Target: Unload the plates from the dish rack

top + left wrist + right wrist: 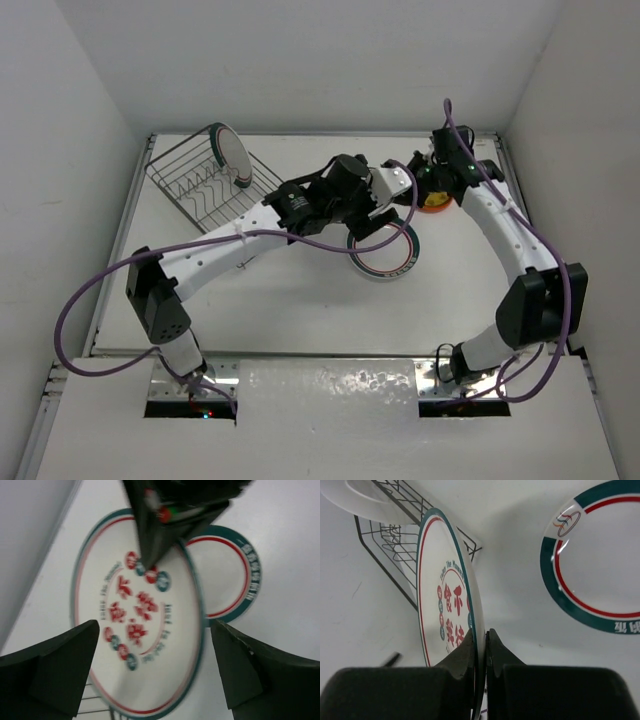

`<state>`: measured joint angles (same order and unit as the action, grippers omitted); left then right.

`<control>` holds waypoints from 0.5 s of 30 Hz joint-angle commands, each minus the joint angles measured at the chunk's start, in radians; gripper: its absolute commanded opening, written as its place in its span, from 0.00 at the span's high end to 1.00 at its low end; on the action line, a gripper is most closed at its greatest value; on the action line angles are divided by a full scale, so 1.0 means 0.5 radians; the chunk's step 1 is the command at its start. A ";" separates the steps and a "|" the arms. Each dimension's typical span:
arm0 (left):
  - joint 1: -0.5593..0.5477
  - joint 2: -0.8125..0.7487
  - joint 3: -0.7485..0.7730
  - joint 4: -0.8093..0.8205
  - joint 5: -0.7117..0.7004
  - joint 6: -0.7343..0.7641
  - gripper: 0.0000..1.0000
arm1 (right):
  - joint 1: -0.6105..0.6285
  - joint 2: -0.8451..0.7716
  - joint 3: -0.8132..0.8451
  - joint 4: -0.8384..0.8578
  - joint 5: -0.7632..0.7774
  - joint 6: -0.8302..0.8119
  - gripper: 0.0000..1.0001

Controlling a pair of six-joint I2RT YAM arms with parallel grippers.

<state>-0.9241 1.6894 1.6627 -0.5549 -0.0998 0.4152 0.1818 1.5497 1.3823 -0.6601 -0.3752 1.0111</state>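
Right tool (482, 649) pinches white plate (445, 600) at rim.

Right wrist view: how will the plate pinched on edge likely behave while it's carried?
Probably stiff: the held plate looks flat though gripped only at its rim. Likely slippery and prone to pivot, as the right end effector pinches one short stretch of rim, and the similar plate lying nearby shows glossy highlights. Looks like glazed ware, so possibly fragile if dropped.

Plate (447, 615) glossy, smooth glaze; rack (385, 562) thin dark metal wire; tabletop (515, 580) smooth matt white; my right claw (481, 637) matt black.
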 commanded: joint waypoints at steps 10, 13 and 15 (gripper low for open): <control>0.507 -0.847 -0.407 0.499 0.163 -0.983 0.00 | -0.314 -0.277 -0.880 0.777 0.315 -0.457 1.00; 0.596 -0.826 -0.368 0.404 0.169 -1.002 0.00 | -0.314 -0.265 -1.000 0.933 0.354 -0.497 1.00; 0.612 -0.805 -0.307 0.313 0.147 -1.005 0.00 | -0.314 -0.274 -1.098 1.010 0.385 -0.500 1.00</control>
<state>-0.6071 1.2541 1.4864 -0.3904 -0.0734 -0.0143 0.0166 1.4307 0.8555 -0.3248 -0.1993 0.8112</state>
